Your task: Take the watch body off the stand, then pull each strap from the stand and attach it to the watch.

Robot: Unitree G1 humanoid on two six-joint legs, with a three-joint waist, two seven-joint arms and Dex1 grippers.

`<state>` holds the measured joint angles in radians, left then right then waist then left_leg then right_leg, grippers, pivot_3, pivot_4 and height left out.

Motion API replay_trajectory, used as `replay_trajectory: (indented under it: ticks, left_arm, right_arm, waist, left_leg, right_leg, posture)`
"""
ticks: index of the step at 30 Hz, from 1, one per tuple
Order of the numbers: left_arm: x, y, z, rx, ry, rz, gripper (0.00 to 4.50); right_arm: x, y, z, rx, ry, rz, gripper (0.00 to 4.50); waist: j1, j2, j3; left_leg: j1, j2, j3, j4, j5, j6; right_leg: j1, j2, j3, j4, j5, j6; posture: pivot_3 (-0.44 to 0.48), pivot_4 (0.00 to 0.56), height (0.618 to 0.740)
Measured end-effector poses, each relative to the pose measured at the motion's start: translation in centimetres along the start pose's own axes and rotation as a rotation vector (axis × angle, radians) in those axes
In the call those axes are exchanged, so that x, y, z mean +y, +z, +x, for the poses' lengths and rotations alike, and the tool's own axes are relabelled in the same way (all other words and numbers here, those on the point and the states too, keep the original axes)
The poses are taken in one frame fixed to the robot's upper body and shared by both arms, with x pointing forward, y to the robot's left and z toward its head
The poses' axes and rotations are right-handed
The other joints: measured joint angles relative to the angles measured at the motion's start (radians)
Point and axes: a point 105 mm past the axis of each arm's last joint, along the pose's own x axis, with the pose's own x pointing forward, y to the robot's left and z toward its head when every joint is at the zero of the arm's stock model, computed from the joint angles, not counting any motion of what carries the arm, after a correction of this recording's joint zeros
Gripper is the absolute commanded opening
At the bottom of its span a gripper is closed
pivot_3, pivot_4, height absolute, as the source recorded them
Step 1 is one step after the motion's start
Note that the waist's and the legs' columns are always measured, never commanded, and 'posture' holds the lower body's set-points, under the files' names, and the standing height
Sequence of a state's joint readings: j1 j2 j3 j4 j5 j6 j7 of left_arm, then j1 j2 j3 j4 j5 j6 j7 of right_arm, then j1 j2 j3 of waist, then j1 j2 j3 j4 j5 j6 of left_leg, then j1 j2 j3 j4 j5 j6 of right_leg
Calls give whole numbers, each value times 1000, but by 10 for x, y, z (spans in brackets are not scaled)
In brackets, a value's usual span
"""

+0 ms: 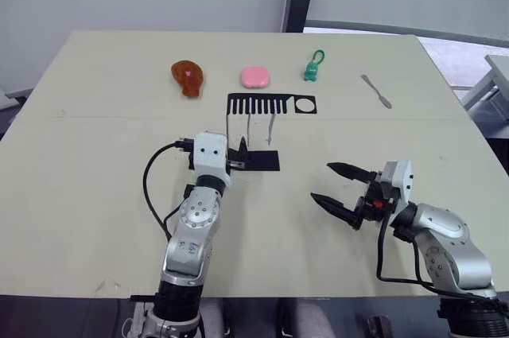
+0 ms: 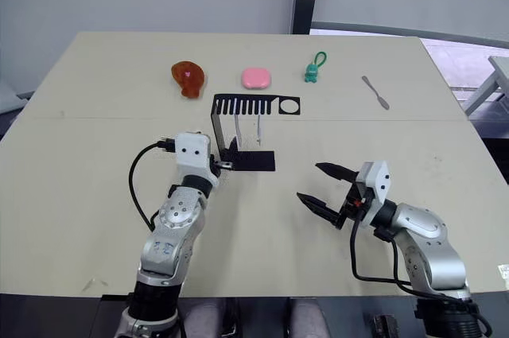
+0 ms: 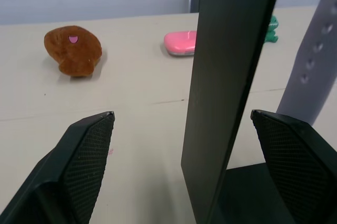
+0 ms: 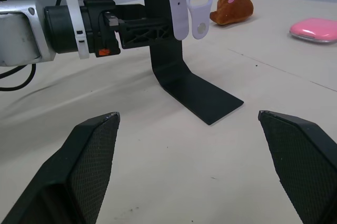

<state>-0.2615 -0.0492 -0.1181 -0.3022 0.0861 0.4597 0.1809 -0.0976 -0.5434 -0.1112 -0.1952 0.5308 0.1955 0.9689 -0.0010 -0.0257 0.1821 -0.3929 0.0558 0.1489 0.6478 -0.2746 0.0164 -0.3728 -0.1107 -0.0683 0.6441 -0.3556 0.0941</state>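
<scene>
Head views: the left arm reaches fwd over the table [image 1: 79,195]. The left gripper [image 2: 225,165] is right at the upright post of the black stand [image 1: 253,161], partway up, well above its flat base. The right arm is bent in from the right side. The right gripper [image 1: 340,187] hangs over bare table, well apart from the stand, w/ its two fingers spread wide and nothing in them. Two pale straps [image 1: 259,127] hang down from the comb-like top of the stand. The watch body can't be made out. Far side of the table: a brown toy [image 1: 188,78], a pink block [image 1: 255,76], a green toy [image 1: 313,67] and a grey spatula [image 1: 376,91].

Left wrist view: the fingers [image 3: 79,166] are spread, one on each side of the dark post, not touching it. A strap w/ small holes [image 3: 310,71] hangs just beside the post.

Right wrist view: the fingers [image 4: 89,171] are wide apart. Ahead, the left gripper sits against the post, w/ both straps hanging beside its fingertips.

No writing or labels can be read.
</scene>
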Motion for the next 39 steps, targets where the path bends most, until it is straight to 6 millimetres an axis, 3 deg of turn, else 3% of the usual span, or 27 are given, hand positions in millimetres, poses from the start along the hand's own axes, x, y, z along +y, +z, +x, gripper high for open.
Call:
replay_trajectory:
  ticks: [4, 6, 9, 14, 19, 26, 39]
  left_arm:
    - [0, -2, 1, 9, 2, -4, 4500]
    - [-2, -1, 2, 3, -4, -7, 3961]
    - [-4, -2, 4, 3, -10, -12, 2696]
    - [-9, 1, 7, -10, -25, -14, 50]
    - [-13, 0, 8, -7, -38, -9, 50]
    - [-13, 0, 9, -8, -28, 9, 50]
    - [-11, 1, 9, -11, -18, 22, 50]
  right_arm:
    - [2, 2, 3, -9, 4, -3, 4473]
    - [2, 3, 4, -11, 2, -7, 4500]
    - [3, 5, 5, -15, -1, -11, 4500]
    - [8, 1, 8, -25, 1, 10, 4500]
    - [10, -3, 16, -68, -73, 37, 4500]
    - [25, 12, 55, -127, -188, 56, 4500]
    - [15, 37, 98, -181, -358, -34, 4500]
  waist:
    - [1, 0, 0]
    - [2, 0, 0]
    - [3, 0, 0]
    - [2, 0, 0]
    - [0, 0, 0]
    - [0, 0, 0]
    - [-3, 0, 0]
  left_leg:
    - [0, 0, 0, 0, 0, 0]
    - [-1, 0, 0, 0, 0, 0]
    - [-1, 0, 0, 0, 0, 0]
    - [-1, 0, 0, 0, 0, 0]
    - [-1, 0, 0, 0, 0, 0]
    - [-2, 0, 0, 0, 0, -1]
    - [-3, 1, 0, 0, 0, -1]
  right_leg:
    - [0, 0, 0, 0, 0, 0]
    - [0, 0, 0, 0, 0, 0]
    - [0, 0, 0, 0, 0, 0]
    - [0, 0, 0, 0, 0, 0]
    - [-1, 0, -1, 0, 0, 0]
    - [-2, 0, -1, 0, 0, 0]
    - [-3, 1, -2, 1, 0, 0]
  posture:
    - [0, 150, 740]
    - [0, 150, 740]
    - [0, 150, 740]
    - [0, 150, 740]
    - [0, 150, 740]
    - [0, 150, 740]
    - [0, 150, 740]
